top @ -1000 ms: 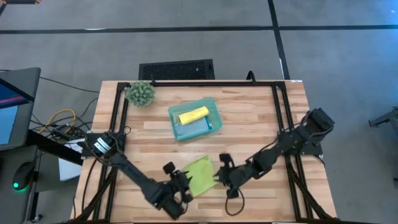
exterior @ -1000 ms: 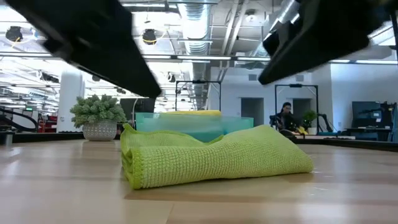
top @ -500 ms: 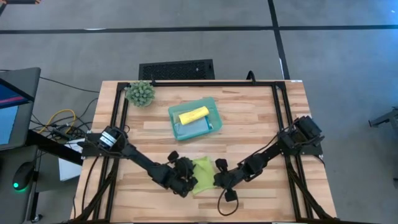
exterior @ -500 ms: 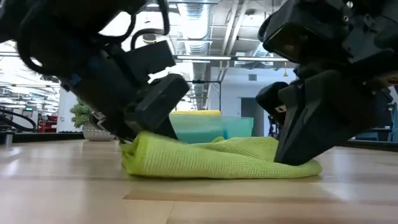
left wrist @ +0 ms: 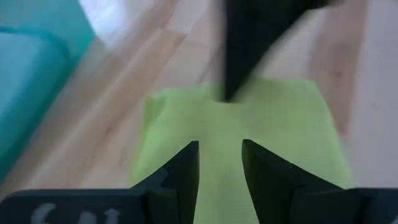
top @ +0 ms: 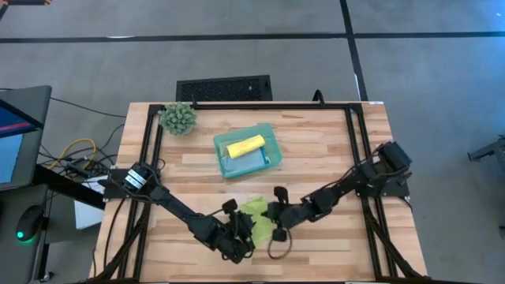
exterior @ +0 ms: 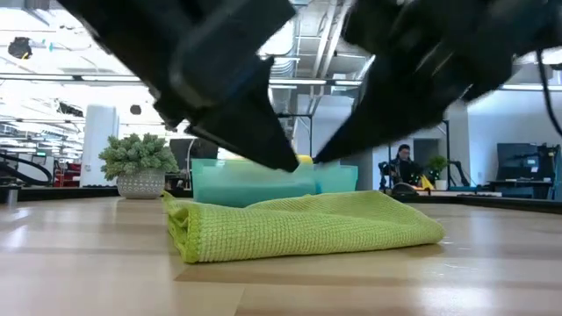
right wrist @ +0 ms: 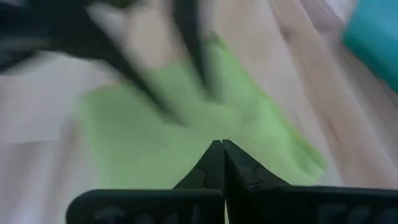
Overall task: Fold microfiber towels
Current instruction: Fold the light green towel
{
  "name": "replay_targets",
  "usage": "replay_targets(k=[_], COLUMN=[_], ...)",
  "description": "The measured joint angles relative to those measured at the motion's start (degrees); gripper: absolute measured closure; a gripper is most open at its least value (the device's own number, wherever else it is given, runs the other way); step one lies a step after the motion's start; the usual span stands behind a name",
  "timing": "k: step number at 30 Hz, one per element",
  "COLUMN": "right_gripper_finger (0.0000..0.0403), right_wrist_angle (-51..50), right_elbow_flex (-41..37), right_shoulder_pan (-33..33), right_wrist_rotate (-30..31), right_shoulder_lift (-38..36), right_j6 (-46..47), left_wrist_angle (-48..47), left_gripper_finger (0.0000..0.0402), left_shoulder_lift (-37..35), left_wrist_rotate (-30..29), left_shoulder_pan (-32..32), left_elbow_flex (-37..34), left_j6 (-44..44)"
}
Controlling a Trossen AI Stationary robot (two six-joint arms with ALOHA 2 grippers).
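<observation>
The lime green towel (top: pixel 256 213) lies folded on the table near its front edge, fold toward the table's left (exterior: pixel 180 233). My left gripper (top: pixel 243 237) hovers just over its near left part, fingers slightly open (left wrist: pixel 221 149). My right gripper (top: pixel 271 216) hovers over its right part, fingers shut (right wrist: pixel 222 144). In the low view both grippers hang above the towel (exterior: pixel 307 224) without touching it. A yellow towel (top: pixel 245 145) and a light blue towel (top: pixel 251 162) lie in the teal tray (top: pixel 222 155). The sage green towel is out of view.
The teal tray stands at the table's middle far side. The spiky plant ball (top: pixel 178 118) sits at the far left corner. Black frame rails (top: pixel 357 150) run along the table's sides. Bare wood lies left and right of the lime towel.
Both grippers came down from above onto the lime towel's two ends, pressing it flat, then rose clear of it again. The towel now lies lower and flatter than a second ago, in the same place.
</observation>
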Motion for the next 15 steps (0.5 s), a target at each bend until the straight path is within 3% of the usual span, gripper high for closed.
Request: replay_targets(k=[7,15], right_gripper_finger=[0.0393,0.0394], right_wrist_angle=[1.1,-3.3], right_elbow_flex=[0.0,-0.1], right_shoulder_pan=[-5.9,-4.3], right_wrist_rotate=[0.0,3.7], right_shoulder_lift=[7.1,2.1], right_j6=[1.0,0.6], left_wrist_angle=[0.2,2.2], left_gripper_finger=[0.0288,0.0288], left_shoulder_lift=[2.3,4.0], left_wrist_rotate=[11.8,12.8], left_shoulder_pan=[-0.6,-1.3], left_elbow_flex=[-0.2,0.0], left_j6=[4.3,8.4])
